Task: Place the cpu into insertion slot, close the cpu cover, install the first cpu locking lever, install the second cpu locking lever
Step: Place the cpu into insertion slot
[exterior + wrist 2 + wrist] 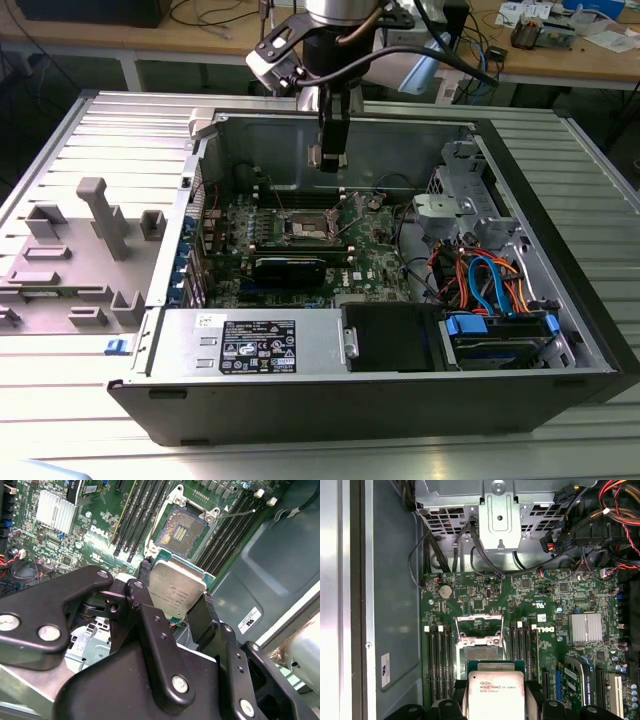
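My gripper [330,158] hangs inside the open computer case, above the motherboard [380,250], and is shut on the cpu [176,591]. The chip's silvery top faces both wrist cameras, and black fingers [142,577] press on two opposite edges. In the first wrist view the cpu [495,692] sits between the fingertips [533,692]. The insertion slot [181,526] lies open just beyond the chip, its contact field bare. The slot [481,652] is partly hidden by the chip in the first wrist view. The cpu cover [479,624] stands hinged up on the slot's far side. A thin locking lever [235,514] sticks out beside the slot.
Long black memory slots [136,515] flank the socket on both sides. A black graphics card [290,268], a power supply [250,342] and a drive cage with blue and orange cables [490,285] fill the case. A grey fixture [100,215] stands at the exterior view's left.
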Controlling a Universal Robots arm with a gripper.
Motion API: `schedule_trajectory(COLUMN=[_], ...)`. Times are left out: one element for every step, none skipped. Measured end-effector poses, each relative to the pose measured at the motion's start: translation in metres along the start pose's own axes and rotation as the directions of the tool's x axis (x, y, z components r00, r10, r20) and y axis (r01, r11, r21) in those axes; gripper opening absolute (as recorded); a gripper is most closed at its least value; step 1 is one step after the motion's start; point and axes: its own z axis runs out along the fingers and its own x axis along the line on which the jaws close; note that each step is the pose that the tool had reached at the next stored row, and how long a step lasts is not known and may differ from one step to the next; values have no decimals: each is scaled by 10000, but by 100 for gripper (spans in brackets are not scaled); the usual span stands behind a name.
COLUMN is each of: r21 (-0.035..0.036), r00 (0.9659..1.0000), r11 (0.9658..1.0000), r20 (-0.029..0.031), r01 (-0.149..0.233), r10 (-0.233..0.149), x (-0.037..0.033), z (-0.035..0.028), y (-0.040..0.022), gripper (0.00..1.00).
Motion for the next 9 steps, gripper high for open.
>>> schedule_trajectory(r21=[0, 0, 0, 0, 0, 0, 1, 0, 1], r00=[10000, 10000, 10000, 10000, 10000, 10000, 10000, 10000, 10000], r11=[10000, 10000, 10000, 10000, 10000, 10000, 10000, 10000, 10000], r20=[0, 0, 0, 0, 0, 1, 0, 0, 0], r01=[0, 0, 0, -1, -1, -1, -1, 0, 0], r10=[0, 0, 0, 1, 1, 1, 1, 0, 0], x=[0, 0, 0, 0, 0, 0, 0, 0, 0], z=[2, 4, 5, 10, 12, 13, 15, 17, 18], y=[0, 0, 0, -1, -1, -1, -1, -1, -1], gripper=[55, 55, 55, 55, 55, 55, 55, 55, 55])
